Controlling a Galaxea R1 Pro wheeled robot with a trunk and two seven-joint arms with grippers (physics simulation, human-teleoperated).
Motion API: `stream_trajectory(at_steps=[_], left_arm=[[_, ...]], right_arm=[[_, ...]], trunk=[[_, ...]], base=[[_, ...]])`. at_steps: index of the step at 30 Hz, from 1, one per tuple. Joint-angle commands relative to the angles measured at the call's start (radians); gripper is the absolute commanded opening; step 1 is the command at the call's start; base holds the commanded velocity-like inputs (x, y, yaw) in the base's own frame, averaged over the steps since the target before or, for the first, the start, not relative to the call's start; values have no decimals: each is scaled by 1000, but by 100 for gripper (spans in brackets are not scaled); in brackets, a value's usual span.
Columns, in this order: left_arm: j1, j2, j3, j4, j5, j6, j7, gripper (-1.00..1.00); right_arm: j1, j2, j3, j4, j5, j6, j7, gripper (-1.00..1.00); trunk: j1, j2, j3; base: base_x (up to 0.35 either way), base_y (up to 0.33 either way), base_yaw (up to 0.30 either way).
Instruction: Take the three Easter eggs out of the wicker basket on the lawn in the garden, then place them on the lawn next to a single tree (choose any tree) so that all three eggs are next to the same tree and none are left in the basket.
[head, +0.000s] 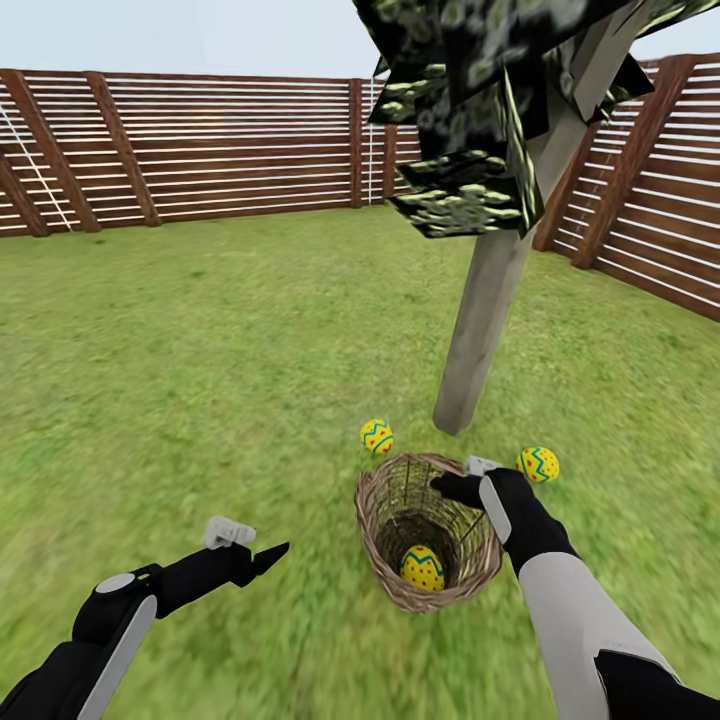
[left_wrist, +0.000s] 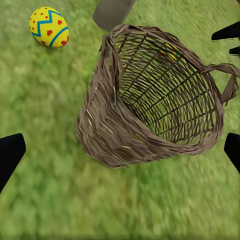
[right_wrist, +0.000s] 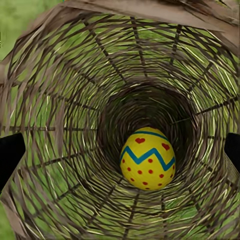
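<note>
1. 1 egg (right_wrist: 147, 159) lies at the bottom of the wicker basket (head: 385, 560): probably light, smooth, slippery; pinch across its middle.
2. The right gripper (head: 462, 484) hovers at the rim, fingers spread.
3. 2 eggs (head: 377, 436) (head: 538, 464) lie by the tree (head: 480, 330); the left gripper (head: 262, 555) stands spread, empty.

A brown wooden fence (head: 200, 150) made of long flat boards runs along the far side. Slanted posts (head: 120, 150) lean against it. More fence (head: 650, 200) runs down the right side. Above the boards is pale grey-blue sky (head: 180, 35). A thin white line (head: 35, 170) crosses the fence at the far left.
</note>
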Motion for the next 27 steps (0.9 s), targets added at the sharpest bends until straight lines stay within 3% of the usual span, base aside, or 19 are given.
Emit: stream_trajectory(at_steps=[1,27], left_arm=[[-1,1,-1,0,9,8,2,100],[-1,1,-5,7,7,9,0,100]], right_arm=[[-1,1,-5,-1,-4,1,1,100],[-1,1,-5,-1,-10,14,3,100]], trunk=[[4,-8,-4],[103,-190,-99]], base=[[0,0,0],[0,0,0]])
